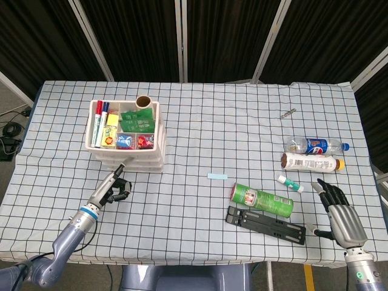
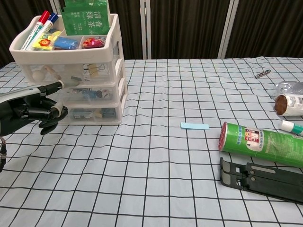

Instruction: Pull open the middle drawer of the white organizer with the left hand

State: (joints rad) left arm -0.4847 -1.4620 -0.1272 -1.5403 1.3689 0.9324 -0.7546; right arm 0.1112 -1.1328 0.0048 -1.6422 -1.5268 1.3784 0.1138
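Now the left hand reaches at the white organizer, far left; one extended fingertip meets the top drawer front, others curled empty. Right hand lies splayed, well away.

A: The organizer is showing white, the can green.
B: And the cloth is showing a black grid on pale blue; the hand is looking black.
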